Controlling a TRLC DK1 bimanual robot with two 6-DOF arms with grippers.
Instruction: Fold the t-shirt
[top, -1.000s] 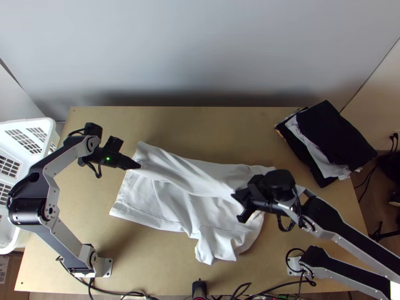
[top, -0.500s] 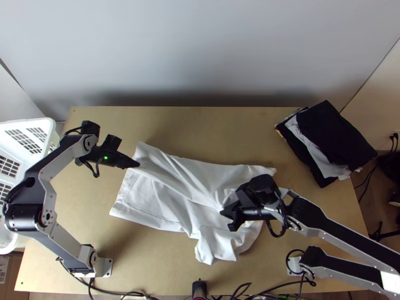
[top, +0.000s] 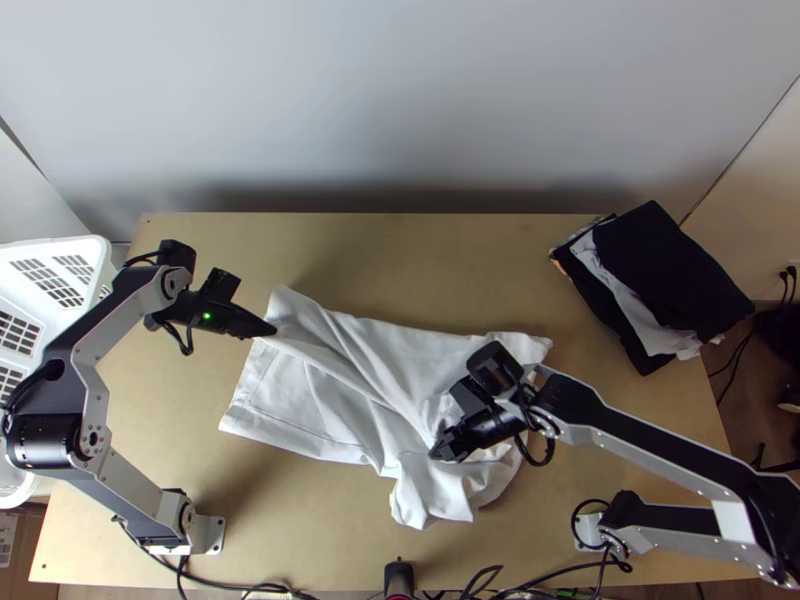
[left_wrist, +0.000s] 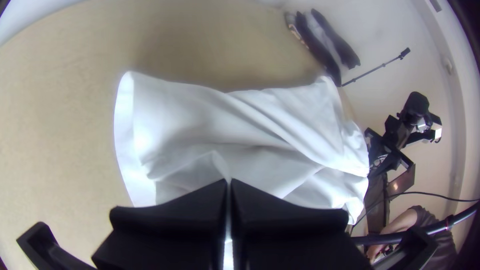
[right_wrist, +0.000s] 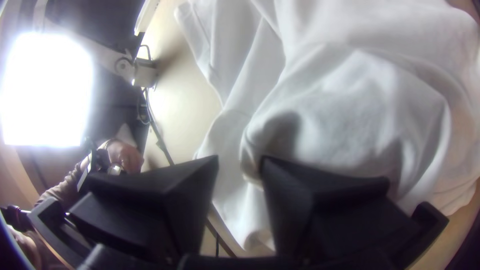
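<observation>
The t-shirt (top: 320, 400) lies lengthwise across the middle of the bench (top: 400, 250), partly spread: its end by the left arm is fairly flat, while the part near the right arm is bunched and spills toward the near edge. The left claw (left_wrist: 228, 181) is closed on a small pinch of cloth at the flatter end, and a long ridge runs from its tips across the shirt. That grip probably serves as an anchor, so this end does not slide while the other arm works.

The right claw (right_wrist: 240, 159) is open, its fingertips parted low over the bunched part. Placed there, it seems meant to take up the loose fabric, so the next move likely calls for closing on the proper layer and drawing it out along the shirt. Catching two layers at once could drag the lower one and set the wrinkles in.

The pile of clothes (top: 670, 280) sits at the far corner on the right arm's side, presumably put there to leave working room. The basket (top: 95, 245) stands beside the bench at the left arm's side.
</observation>
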